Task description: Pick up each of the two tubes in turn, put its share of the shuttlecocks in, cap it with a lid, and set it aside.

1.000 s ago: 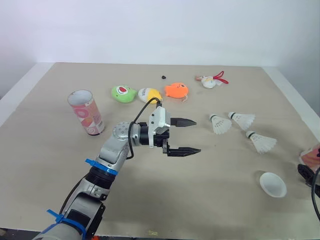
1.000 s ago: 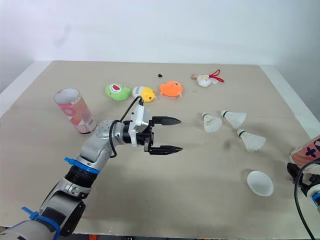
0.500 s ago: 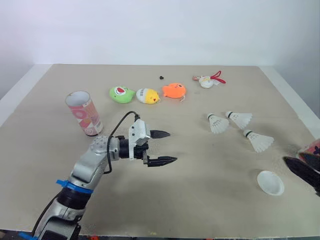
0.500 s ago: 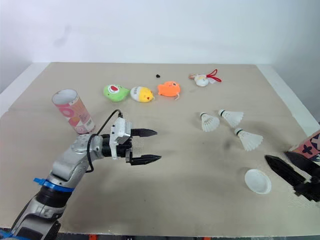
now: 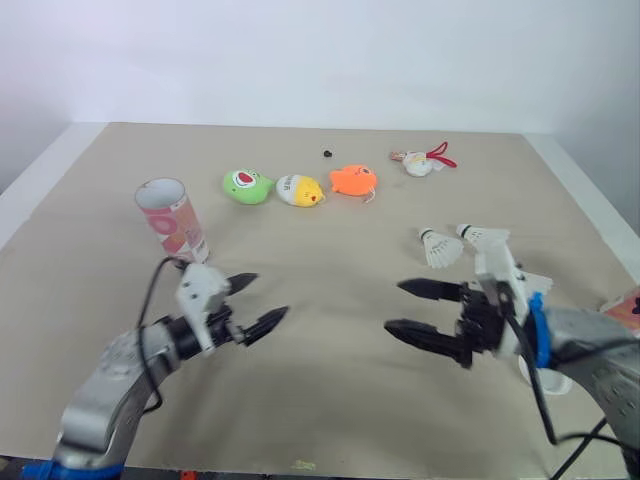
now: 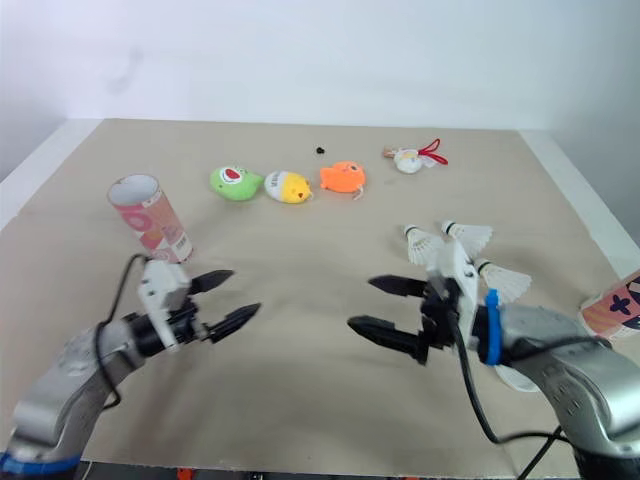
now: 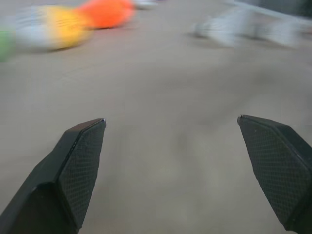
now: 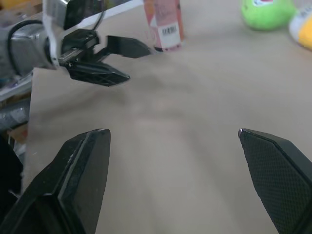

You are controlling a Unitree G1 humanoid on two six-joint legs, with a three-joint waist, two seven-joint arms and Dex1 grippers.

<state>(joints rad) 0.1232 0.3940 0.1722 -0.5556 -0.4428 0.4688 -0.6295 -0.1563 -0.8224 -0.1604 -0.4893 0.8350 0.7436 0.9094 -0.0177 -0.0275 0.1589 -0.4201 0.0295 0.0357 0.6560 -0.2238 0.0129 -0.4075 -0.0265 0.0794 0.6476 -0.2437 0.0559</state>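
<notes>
A pink patterned tube [image 5: 172, 220] stands upright with its top open at the table's left. A second tube [image 6: 612, 303] lies at the right edge, partly cut off. Two shuttlecocks [image 5: 440, 247] [image 5: 483, 237] lie right of centre; a third [image 6: 505, 282] lies just behind my right arm. The white lid [image 5: 552, 384] peeks out from under that arm. My left gripper [image 5: 262, 298] is open and holds nothing, below and right of the upright tube. My right gripper [image 5: 395, 306] is open over the table's middle, pointing left towards the left gripper [image 8: 97, 58].
Green [image 5: 246, 186], yellow [image 5: 300, 190] and orange [image 5: 352, 180] plush toys lie in a row at the back. A small charm with a red cord [image 5: 420, 163] and a tiny black object [image 5: 327, 154] lie behind them. Bare tabletop separates the two grippers.
My left gripper has drawn back to the left and towards the near edge. My right arm has swung in from the right edge to the table's middle, still open.
</notes>
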